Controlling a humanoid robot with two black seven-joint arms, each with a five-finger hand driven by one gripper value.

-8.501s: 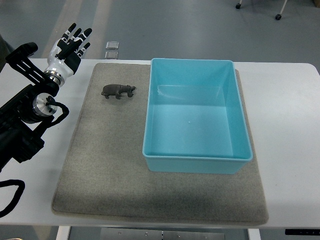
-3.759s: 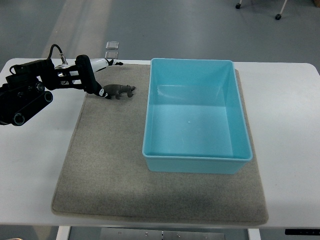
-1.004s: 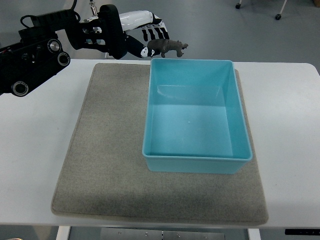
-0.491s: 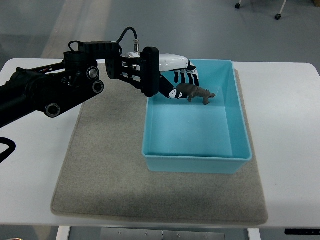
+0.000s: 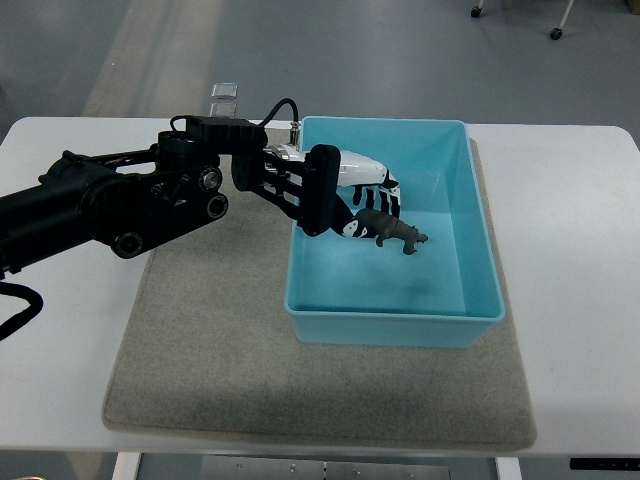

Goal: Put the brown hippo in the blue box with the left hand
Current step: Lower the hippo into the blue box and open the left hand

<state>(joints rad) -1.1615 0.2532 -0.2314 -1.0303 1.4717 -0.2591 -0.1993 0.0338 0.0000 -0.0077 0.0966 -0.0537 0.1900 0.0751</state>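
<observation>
My left hand (image 5: 368, 212) reaches in from the left over the far-left part of the blue box (image 5: 480, 250). Its fingers are shut on the brown hippo (image 5: 395, 230), which hangs inside the box's outline, above the box floor, head pointing right. The black forearm (image 5: 150, 195) crosses the grey mat (image 5: 210, 340). The right hand is out of view.
The blue box sits on the grey mat on a white table (image 5: 570, 250). A small clear square item (image 5: 224, 90) lies beyond the table's far edge. The box holds nothing else.
The left hand has carried the hippo from above the box's far-left rim down and nearer, into the middle of the box. The hippo is lower now.
</observation>
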